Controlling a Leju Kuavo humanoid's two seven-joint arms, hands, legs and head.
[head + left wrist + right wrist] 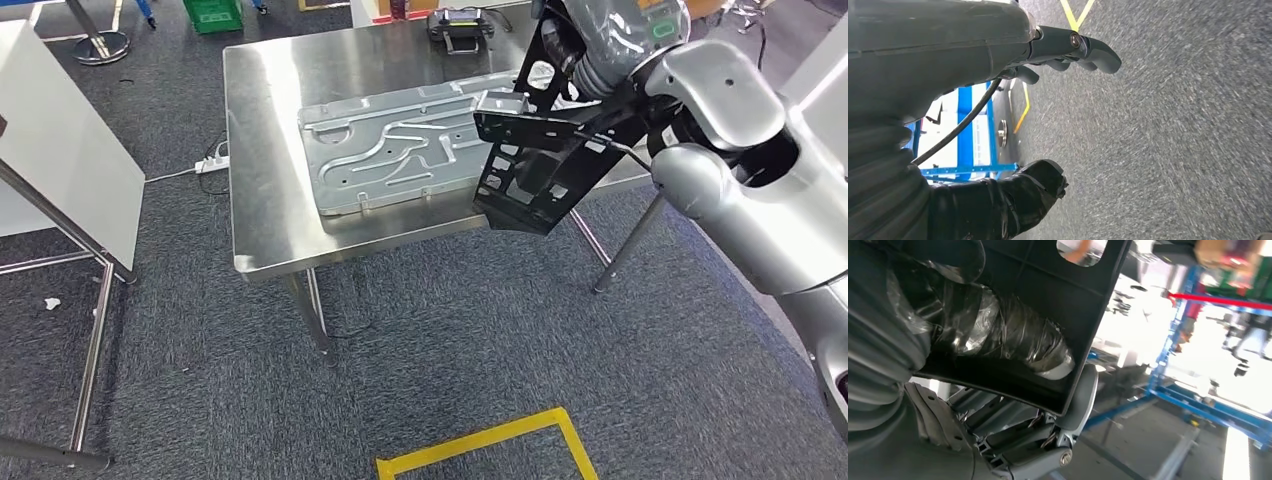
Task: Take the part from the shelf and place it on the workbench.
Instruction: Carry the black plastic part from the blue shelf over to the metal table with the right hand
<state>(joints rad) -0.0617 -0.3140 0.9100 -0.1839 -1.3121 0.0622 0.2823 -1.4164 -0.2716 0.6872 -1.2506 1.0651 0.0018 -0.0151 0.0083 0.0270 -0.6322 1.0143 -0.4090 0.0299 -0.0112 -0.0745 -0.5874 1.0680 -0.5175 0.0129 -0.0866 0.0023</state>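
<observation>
From the head view, a steel workbench (270,150) stands on grey carpet (480,350), and a pressed silver metal panel (400,150) lies flat across its middle, reaching toward the right edge. The right arm (740,170) comes in from the right side and carries a black plastic part (530,170), a flat frame with cut-out openings, held tilted in the air over the workbench's front right edge, partly above the panel and partly out past the edge; whether it touches the panel cannot be told. A black device (460,25) sits at the far edge of the workbench, a white power strip (212,162) lies on the carpet by the left edge, and yellow tape (490,440) marks the carpet in front. A white board on a metal frame (60,150) stands to the left. In the left wrist view, the left hand (1048,115) hangs over the carpet with nothing in it, the thumb (1033,190) and the dark fingers (1083,47) well apart. In the right wrist view, the right hand (1013,390) grips the black part, a taped thumb (1008,340) pressed on one face and grey fingers (1080,400) wrapped under its edge; blue racking (1198,400) shows blurred beyond
</observation>
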